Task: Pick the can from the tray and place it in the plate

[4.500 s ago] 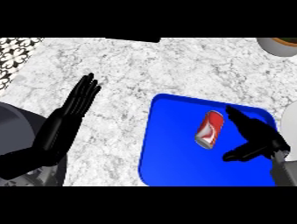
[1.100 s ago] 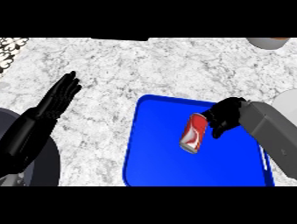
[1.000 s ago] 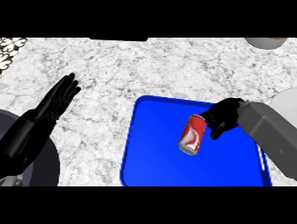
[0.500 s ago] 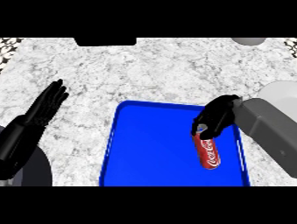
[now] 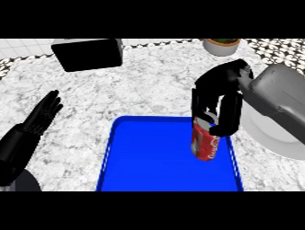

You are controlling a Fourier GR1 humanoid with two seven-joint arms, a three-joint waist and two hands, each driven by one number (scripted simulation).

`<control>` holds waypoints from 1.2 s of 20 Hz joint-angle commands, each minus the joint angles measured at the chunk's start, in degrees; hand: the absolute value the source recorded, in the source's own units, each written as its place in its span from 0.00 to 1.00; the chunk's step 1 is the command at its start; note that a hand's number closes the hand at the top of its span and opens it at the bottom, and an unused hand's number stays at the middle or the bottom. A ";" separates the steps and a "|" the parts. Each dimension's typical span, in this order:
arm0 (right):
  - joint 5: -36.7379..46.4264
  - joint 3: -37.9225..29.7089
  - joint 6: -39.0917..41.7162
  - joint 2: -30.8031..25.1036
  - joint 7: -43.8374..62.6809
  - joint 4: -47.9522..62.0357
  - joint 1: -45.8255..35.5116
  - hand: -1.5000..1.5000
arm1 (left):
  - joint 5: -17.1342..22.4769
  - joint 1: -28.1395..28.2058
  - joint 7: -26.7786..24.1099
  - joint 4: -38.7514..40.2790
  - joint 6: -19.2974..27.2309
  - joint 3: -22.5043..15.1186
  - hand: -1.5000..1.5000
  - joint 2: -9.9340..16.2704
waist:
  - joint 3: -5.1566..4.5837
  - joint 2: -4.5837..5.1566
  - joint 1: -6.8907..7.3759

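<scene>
The right hand point(image 5: 217, 105) has its fingers curled down around the top of the red can point(image 5: 206, 144), and the can hangs upright under them, over the right part of the blue tray point(image 5: 138, 166). Whether its bottom touches the tray floor or is a little above it, the view does not show clearly. The step in hand seems to be the lift and carry: the grasp is made, and the can is not yet out of the tray.

The white plate point(image 5: 274, 141) lies just beside the tray on its right side, partly hidden under the grey right forearm. The next move probably calls for bringing the can over the tray's right rim, keeping it upright, and lowering it on the plate before the fingers release.

The left hand point(image 5: 40, 117) rests at the left of the counter point(image 5: 128, 94), fingers straight and together, holding nothing.
</scene>
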 commanded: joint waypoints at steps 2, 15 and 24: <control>8.02 -7.49 -0.74 -5.99 -5.29 -11.56 -6.19 1.00 | -0.36 1.30 0.73 2.33 1.15 0.96 0.50 0.43 | 0.56 -0.84 -4.07; 15.77 -35.24 -6.94 -26.60 -17.94 -31.67 -5.06 1.00 | -1.58 2.78 -2.33 3.97 3.94 4.58 0.50 0.62 | 0.91 5.14 -7.78; 21.86 -51.73 -11.51 -34.20 -24.95 -37.29 6.97 1.00 | -1.47 2.64 -4.90 2.26 3.92 6.22 0.50 0.66 | 0.81 8.28 -6.14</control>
